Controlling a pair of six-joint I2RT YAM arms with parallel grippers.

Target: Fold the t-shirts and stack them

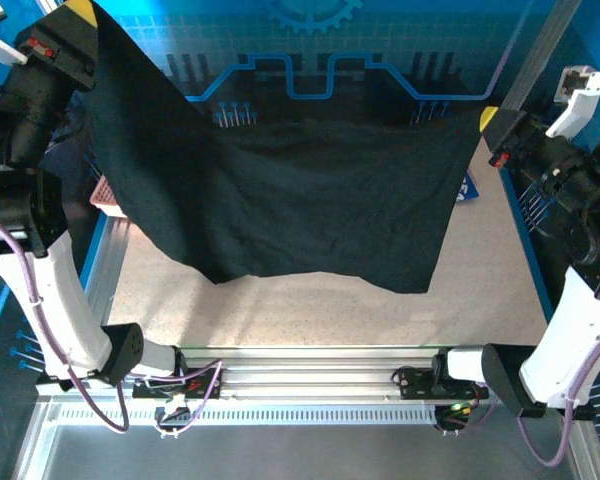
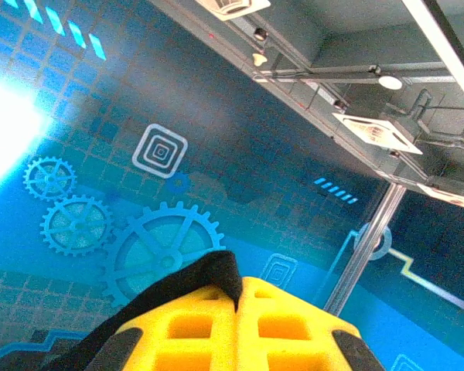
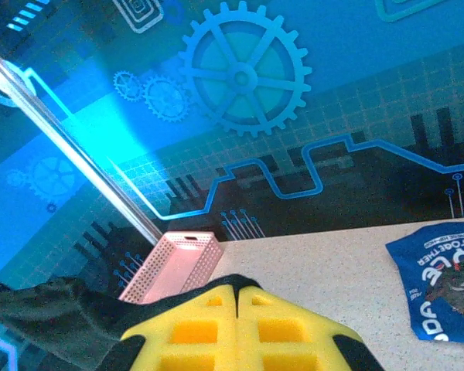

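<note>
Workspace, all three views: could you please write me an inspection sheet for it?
Surface: speckled beige table, partly shaded by the cloth.
Job's things: black shirt held up, spread between both arms; blue shirt lying on the table, far right.
Clutter: pink basket at the far left.
Grippers: left gripper and right gripper each shut on a top corner of the black shirt.
Cables: purple cables along both arms.
Surroundings: blue gear-printed backdrop; metal rail in front.

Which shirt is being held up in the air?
The plain black shirt, stretched between the left gripper and right gripper; the blue printed shirt lies on the table.
</note>
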